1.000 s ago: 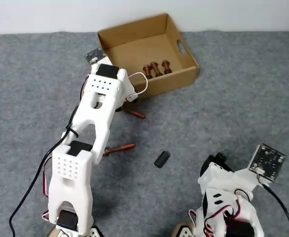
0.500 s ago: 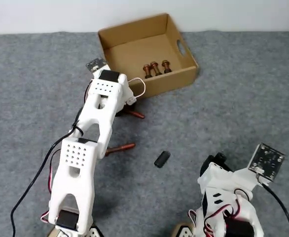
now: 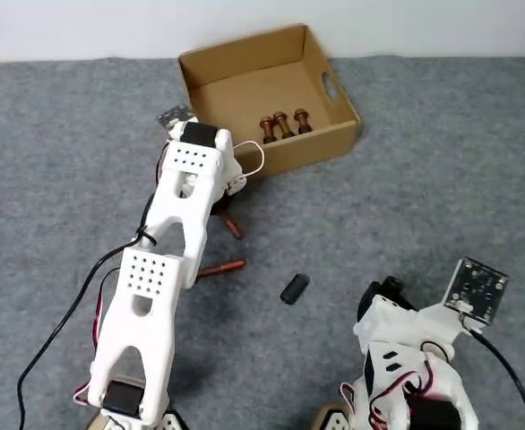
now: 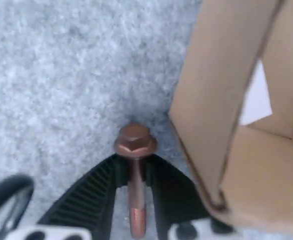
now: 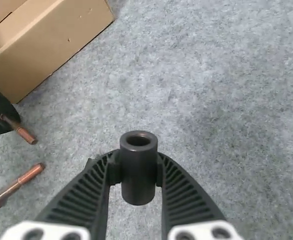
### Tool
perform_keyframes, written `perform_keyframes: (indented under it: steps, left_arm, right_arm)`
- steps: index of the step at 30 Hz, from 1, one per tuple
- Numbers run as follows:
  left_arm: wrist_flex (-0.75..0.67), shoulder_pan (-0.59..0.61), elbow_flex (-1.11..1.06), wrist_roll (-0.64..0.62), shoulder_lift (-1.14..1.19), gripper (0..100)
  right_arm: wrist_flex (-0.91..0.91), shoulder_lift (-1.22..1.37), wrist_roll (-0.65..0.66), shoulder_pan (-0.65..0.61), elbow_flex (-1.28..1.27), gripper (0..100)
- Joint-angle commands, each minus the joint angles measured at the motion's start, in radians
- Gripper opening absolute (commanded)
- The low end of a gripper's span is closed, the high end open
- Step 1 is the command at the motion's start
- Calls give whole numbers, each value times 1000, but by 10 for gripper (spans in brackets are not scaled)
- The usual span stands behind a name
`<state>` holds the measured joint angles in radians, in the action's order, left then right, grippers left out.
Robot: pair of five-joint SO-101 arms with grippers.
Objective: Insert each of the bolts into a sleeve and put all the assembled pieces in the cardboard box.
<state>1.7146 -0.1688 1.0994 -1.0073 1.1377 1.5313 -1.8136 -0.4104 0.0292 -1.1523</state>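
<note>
Cardboard box stands at the far side of the table with three assembled pieces inside. Just beside its near corner, the left gripper is clamped on a copper bolt, whose head points outward, close to the box wall. The right gripper grasps a black sleeve, its open bore showing. A second bolt and a loose sleeve lie apart on the table between the arms.
</note>
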Motion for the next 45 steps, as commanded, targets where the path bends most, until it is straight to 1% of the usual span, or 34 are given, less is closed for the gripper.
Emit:
perform_keyframes:
  steps: [1, 5, 9, 12, 14, 17, 26, 30, 33, 35, 39, 43, 45]
  left_arm:
    - [41, 15, 58, 6, -21, 3]
    - [41, 12, 16, 29, -155, 3]
    - [41, 12, -85, 104, -347, 3]
    - [41, 6, -214, 160, -532, 3]
    - [40, -18, -329, 196, -658, 3]
    - [31, -68, -526, 212, -847, 3]
    - [-143, -180, -1110, 209, -1387, 4]
    - [-272, -180, -1363, 216, -1631, 4]
    - [-387, -183, -1557, 258, -1811, 4]
    - [-445, -180, -1678, 276, -1935, 4]
    - [-520, -180, -1893, 342, -2179, 5]
    - [-574, -180, -2028, 377, -2406, 5]
    - [-595, -181, -2083, 385, -2503, 5]
  right_arm:
    - [-27, 1, 8, -5, 8, 8]
    - [-27, 1, 8, -5, 8, 8]
    - [-27, 1, 8, -5, 8, 8]
    - [-25, 1, 8, -5, 8, 8]
    - [-25, 1, 8, -5, 8, 8]
    - [-25, 1, 9, -5, 8, 8]
    - [-25, 2, 11, -7, 8, 8]
    - [-22, 1, 11, -10, 14, 8]
    - [-21, 1, 11, -18, 15, 8]
    - [-21, 1, 11, -65, 15, 8]
    - [-19, 1, 11, -206, 28, 8]
    - [-2, 1, 11, -295, 38, 9]
    - [-2, 4, 14, -361, 37, 9]
